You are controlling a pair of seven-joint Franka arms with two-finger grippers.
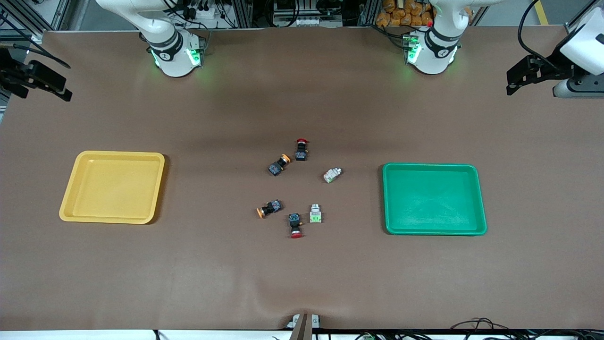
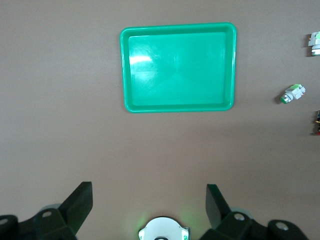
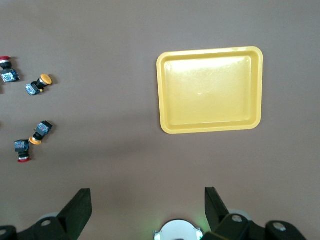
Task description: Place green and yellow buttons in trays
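Note:
The yellow tray (image 1: pixel 113 186) lies toward the right arm's end of the table and the green tray (image 1: pixel 434 198) toward the left arm's end; both are empty. Between them lie two yellow-capped buttons (image 1: pixel 279 165) (image 1: pixel 269 208) and two whitish green buttons (image 1: pixel 332 175) (image 1: pixel 315 213). My left gripper (image 2: pixel 150 200) is open and empty, high over the table near its base, with the green tray (image 2: pixel 177 67) and a green button (image 2: pixel 292 94) in its view. My right gripper (image 3: pixel 148 200) is open and empty, high near its base, with the yellow tray (image 3: pixel 210 90) and yellow-capped buttons (image 3: pixel 38 84) (image 3: pixel 40 132) in its view.
Two black red-capped switches (image 1: pixel 301 149) (image 1: pixel 296 225) lie among the buttons. My black grippers are held up at the table's ends (image 1: pixel 533 71) (image 1: pixel 33 78). A clamp (image 1: pixel 304 323) sits at the table's edge nearest the front camera.

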